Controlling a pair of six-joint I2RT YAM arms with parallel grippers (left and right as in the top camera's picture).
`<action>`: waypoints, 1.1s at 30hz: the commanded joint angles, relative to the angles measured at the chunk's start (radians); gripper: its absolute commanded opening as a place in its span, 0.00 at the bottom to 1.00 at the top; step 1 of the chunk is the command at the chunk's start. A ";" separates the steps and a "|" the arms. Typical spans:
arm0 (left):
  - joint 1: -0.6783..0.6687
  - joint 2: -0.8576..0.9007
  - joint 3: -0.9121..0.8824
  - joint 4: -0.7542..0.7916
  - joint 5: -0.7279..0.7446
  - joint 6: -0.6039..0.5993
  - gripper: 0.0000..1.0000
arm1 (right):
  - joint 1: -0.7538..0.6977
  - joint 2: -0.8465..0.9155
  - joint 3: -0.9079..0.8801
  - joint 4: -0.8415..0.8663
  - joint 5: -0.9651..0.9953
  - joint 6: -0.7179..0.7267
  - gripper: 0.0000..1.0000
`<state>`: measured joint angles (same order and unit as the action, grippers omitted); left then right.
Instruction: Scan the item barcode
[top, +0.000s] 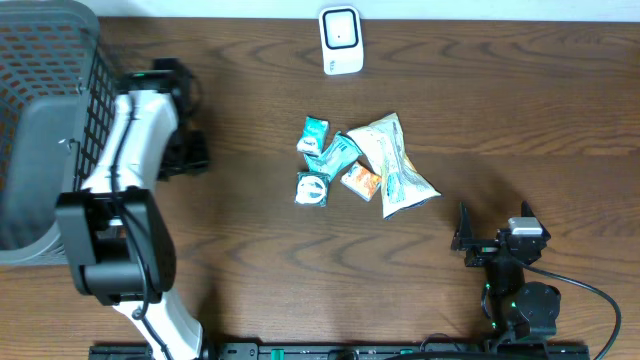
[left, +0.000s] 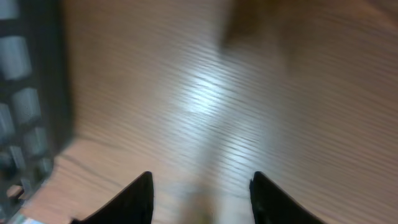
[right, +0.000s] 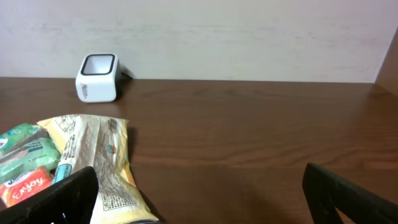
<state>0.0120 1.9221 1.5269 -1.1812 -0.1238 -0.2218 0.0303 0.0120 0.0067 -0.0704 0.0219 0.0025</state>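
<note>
Left pincer (left: 202, 178) is being opened, empty, over bare desk (left: 261, 93) beside the basket (left: 28, 93), right pincer (right: 199, 182) wide, empty — the snack packets (top: 365, 165) are being presented heaped mid-desk before the scanner (top: 341, 40), seemingly within either arm's reach.

One scanner (top: 341, 40), one basket (top: 45, 60), perhaps five packets (top: 385, 150)

place: mock shop checkout, pretty much
12 o'clock: white barcode scanner (top: 341, 40)
9 o'clock: grey mesh basket (top: 45, 45)
centre: snack packets (top: 365, 165)
</note>
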 joint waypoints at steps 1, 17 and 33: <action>-0.090 -0.021 0.015 -0.007 0.016 -0.045 0.57 | 0.003 -0.006 -0.001 -0.005 0.001 -0.011 0.99; -0.175 -0.023 0.015 -0.085 0.095 -0.045 0.99 | 0.003 -0.006 -0.001 -0.005 0.001 -0.011 0.99; -0.271 -0.494 -0.005 -0.165 0.095 -0.046 0.99 | 0.003 -0.006 -0.001 -0.004 0.001 -0.011 0.99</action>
<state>-0.2157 1.5360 1.5269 -1.3369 -0.0315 -0.2623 0.0303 0.0120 0.0067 -0.0704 0.0216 0.0025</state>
